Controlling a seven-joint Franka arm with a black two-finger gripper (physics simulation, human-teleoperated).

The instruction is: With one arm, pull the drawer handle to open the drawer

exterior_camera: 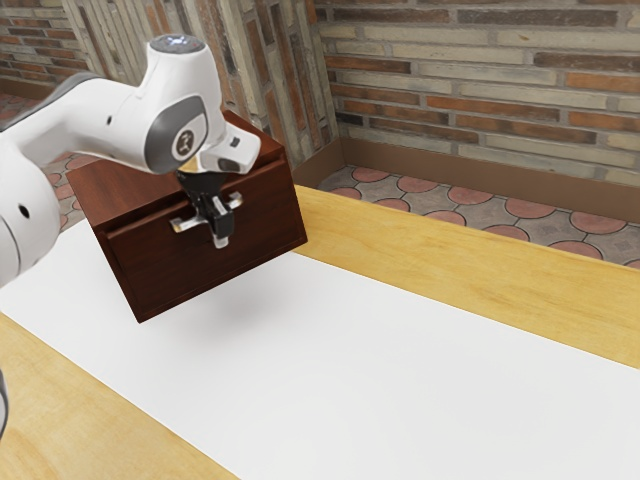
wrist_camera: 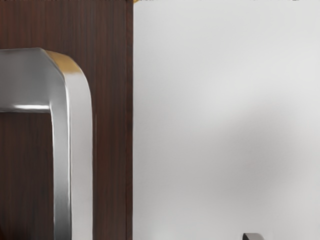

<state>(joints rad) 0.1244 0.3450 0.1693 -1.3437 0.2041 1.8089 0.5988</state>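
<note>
As our gripper hangs right at the drawer handle, we judge that the grasping step is in hand and the pull is not yet begun. Whether the jaws are closed on the silver bar or released, we cannot tell. The drawer sits in a dark wooden cabinet at the exterior view's left, and its front looks about level with the cabinet. Next we need a firm hold and a straight pull away from the front. A small round mark on the arm is not readable; we find no other writing.
</note>
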